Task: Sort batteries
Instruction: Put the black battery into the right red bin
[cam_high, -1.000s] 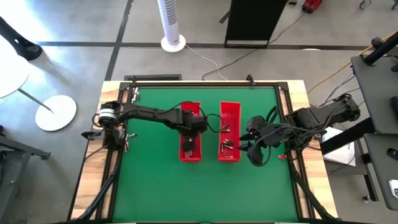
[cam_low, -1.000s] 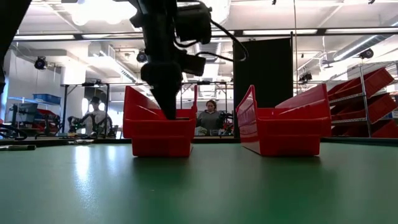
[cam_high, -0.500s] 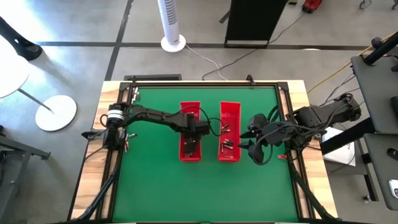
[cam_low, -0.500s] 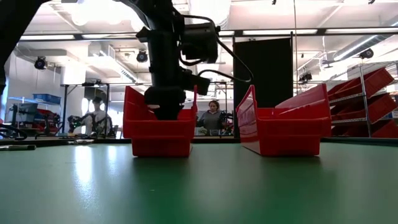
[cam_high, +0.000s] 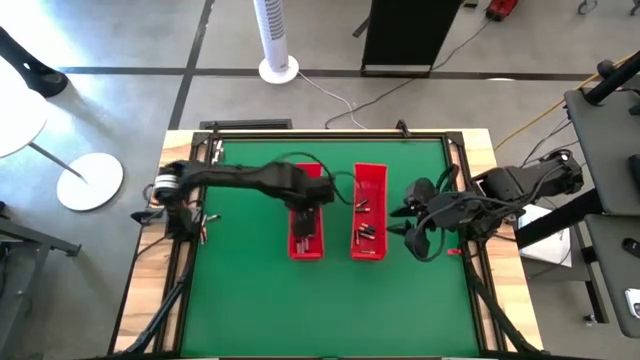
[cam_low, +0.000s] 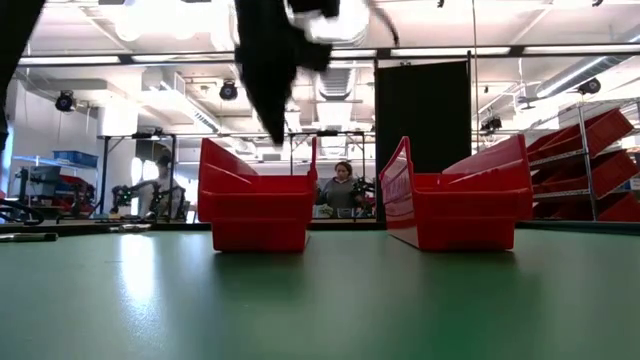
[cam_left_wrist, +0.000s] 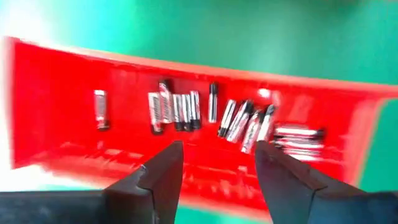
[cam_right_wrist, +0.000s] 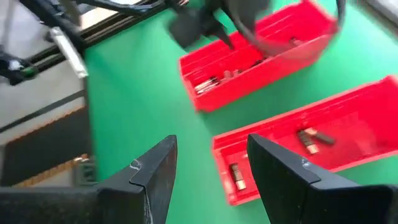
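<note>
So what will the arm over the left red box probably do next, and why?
Probably swing out to the left edge of the table for another battery. The left gripper is open and empty above the left tray, where a row of batteries already lies, and some lie loose at the table's left edge.

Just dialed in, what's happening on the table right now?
Two red trays sit side by side on the green table, both holding batteries. The left gripper hangs open and empty above the left tray, looking down on a row of batteries on its floor. The right gripper waits open beside the right tray, holding nothing.
</note>
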